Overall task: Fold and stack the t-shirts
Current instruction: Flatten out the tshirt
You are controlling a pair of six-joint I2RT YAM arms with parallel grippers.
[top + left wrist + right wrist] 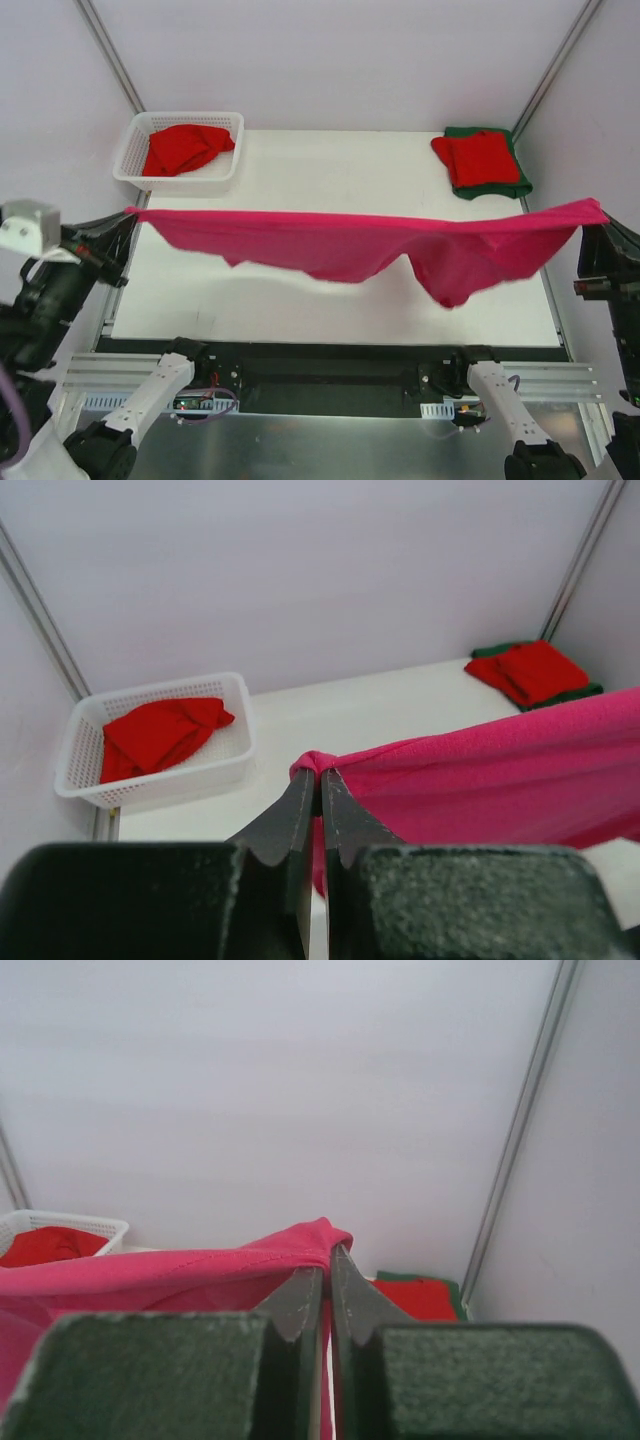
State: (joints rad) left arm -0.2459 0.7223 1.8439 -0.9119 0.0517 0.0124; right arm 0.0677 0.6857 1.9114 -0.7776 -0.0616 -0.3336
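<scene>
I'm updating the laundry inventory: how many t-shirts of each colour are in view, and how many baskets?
Pink t-shirt: 1
Red t-shirts: 2 (crumpled red t-shirt; folded red t-shirt)
Dark green t-shirt: 1
White basket: 1
Total: 5 things, 4 of them t-shirts

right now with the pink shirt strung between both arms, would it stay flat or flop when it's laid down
Probably floppy: the pink shirt sags in the middle and one part droops lower toward the right. Likely light, since thin pinches by the left fingers and right fingers hold it up.
</scene>
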